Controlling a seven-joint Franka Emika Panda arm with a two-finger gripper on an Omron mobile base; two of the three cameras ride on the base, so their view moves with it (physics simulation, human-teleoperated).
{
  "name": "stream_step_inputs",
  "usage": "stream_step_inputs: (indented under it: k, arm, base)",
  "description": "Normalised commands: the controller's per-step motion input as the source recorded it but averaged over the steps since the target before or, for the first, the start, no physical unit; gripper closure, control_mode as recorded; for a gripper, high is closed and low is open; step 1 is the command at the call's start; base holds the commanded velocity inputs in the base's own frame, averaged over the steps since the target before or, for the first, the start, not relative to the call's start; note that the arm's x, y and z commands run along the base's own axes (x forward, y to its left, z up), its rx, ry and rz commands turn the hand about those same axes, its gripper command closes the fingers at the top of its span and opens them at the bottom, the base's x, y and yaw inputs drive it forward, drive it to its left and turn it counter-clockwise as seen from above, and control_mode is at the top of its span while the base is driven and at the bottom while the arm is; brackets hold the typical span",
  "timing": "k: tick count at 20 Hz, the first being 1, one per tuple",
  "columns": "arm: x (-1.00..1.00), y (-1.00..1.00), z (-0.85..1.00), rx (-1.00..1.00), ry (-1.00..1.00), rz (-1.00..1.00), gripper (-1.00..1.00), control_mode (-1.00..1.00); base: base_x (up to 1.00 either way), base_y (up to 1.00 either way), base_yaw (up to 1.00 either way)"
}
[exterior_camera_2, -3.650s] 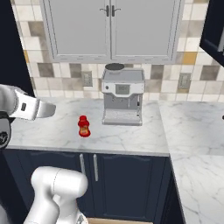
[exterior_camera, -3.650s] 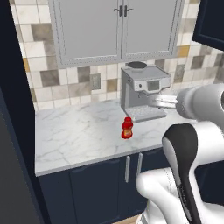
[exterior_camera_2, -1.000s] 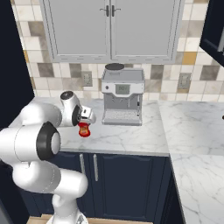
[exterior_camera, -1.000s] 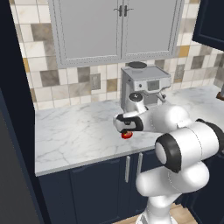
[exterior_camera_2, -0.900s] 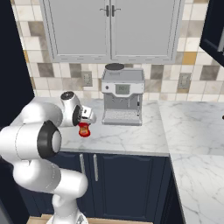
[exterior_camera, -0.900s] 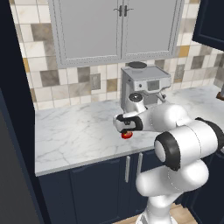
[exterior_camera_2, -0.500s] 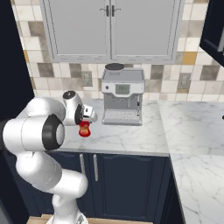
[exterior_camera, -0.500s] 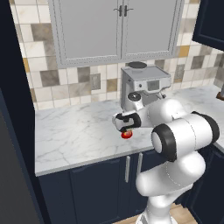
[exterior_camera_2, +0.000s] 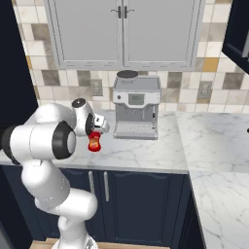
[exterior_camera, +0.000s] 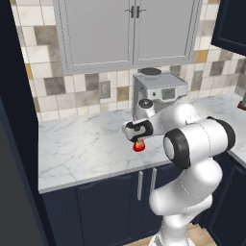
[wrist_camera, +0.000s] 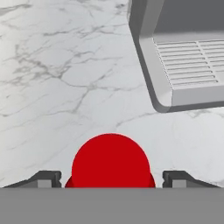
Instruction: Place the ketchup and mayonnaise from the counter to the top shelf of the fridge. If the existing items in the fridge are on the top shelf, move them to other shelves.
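Note:
The ketchup (exterior_camera: 139,146) (exterior_camera_2: 94,143) is a small red bottle standing upright on the marble counter (exterior_camera: 81,144) (exterior_camera_2: 141,148), just left of the coffee machine. My gripper (exterior_camera: 138,141) (exterior_camera_2: 95,136) reaches down over it from above, one finger on each side. The hand view looks down on the ketchup's round red top (wrist_camera: 110,162), which sits between the two dark fingertips (wrist_camera: 46,177) of the gripper (wrist_camera: 111,179), with a small gap on each side. The gripper is open and not gripping. The mayonnaise and the fridge's top shelf are out of view.
A grey coffee machine (exterior_camera: 158,96) (exterior_camera_2: 136,107) stands against the tiled wall right of the bottle, and its drip tray (wrist_camera: 183,57) is close to the hand. Grey wall cabinets hang above. A tall dark navy panel (exterior_camera: 19,120) bounds the counter's left end.
The arm swung in from the side to the ketchup and settled its hand down over the bottle. In the last half second the fingers have drawn slightly closer together.

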Motion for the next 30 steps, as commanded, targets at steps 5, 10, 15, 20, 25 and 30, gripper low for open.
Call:
stream_step_inputs:
  k: [5,10,15,20,25,30]
  arm:
    - [0.00,0.00,-0.07,0.00,-0.02,0.00,1.00,-1.00]
    - [-0.21,0.00,0.07,0.00,0.00,0.00,1.00,-1.00]
    - [-0.92,0.00,0.78,0.00,-0.08,0.00,1.00,-1.00]
    - [-1.00,0.00,1.00,0.00,-0.01,0.00,1.00,-1.00]
    - [-1.00,0.00,1.00,0.00,0.00,0.00,1.00,-1.00]
    - [-1.00,0.00,1.00,0.00,0.00,0.00,1.00,-1.00]
  base:
    - [0.00,0.00,0.00]
    - [0.00,0.00,0.00]
    - [0.00,0.00,0.00]
    - [0.00,0.00,0.00]
    - [0.00,0.00,0.00]
    - [0.00,0.00,0.00]
